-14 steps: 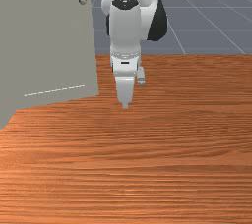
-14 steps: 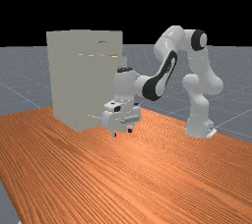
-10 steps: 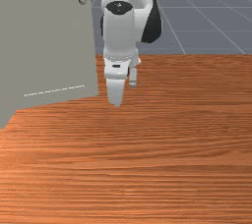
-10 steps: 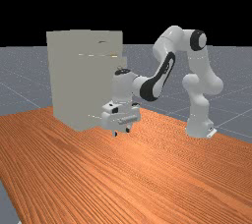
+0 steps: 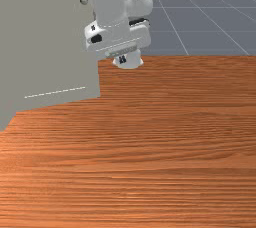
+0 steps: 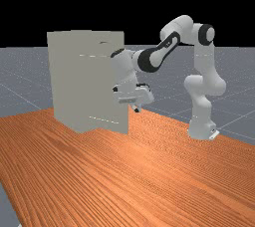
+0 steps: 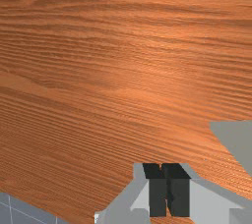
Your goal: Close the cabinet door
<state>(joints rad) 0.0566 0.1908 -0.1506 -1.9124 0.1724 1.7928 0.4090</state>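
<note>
Cabinet door [image 5: 45, 47] | open | pincer [image 6: 136, 108] narrow, pads [image 7: 179, 196] nearly together | contact with door: cannot tell

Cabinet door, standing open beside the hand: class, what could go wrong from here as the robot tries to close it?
The hand is tilted, so a push could glance off the door. In the front view the hand overlaps the door's free edge, so it might clip that edge or slide past it. The knob sits near the same edge and could snag the hand.
</note>
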